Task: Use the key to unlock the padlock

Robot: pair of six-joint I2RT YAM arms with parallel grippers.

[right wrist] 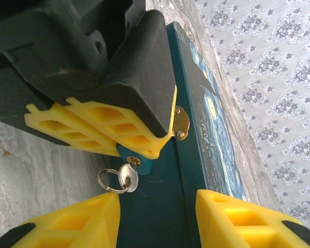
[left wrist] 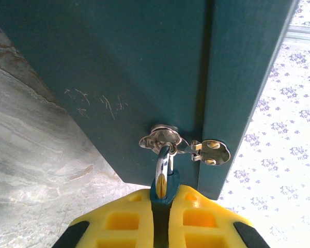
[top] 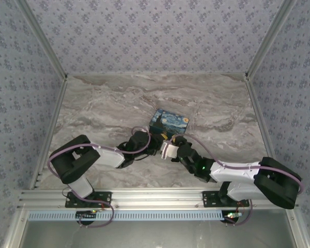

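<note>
The small blue padlock (left wrist: pixel 165 190) hangs by its metal shackle (left wrist: pixel 163 164) from the hasp (left wrist: pixel 164 138) on the dark teal box (left wrist: pixel 144 77). My left gripper (left wrist: pixel 165 200) is shut on the padlock's body. From the right wrist view, the padlock (right wrist: pixel 140 159) pokes out below the left gripper's yellow fingers (right wrist: pixel 113 129). The silver key (right wrist: pixel 128 175) sits in its keyhole, and its ring (right wrist: pixel 109 181) hangs to the left. My right gripper (right wrist: pixel 157 199) is open just below, its left finger close under the key's ring, with nothing between the fingers.
The starry-night printed box (top: pixel 169 123) lies mid-table on the marble top (top: pixel 103 108). Both arms meet at its near edge. Patterned walls (top: pixel 155 31) enclose the table at the back and sides.
</note>
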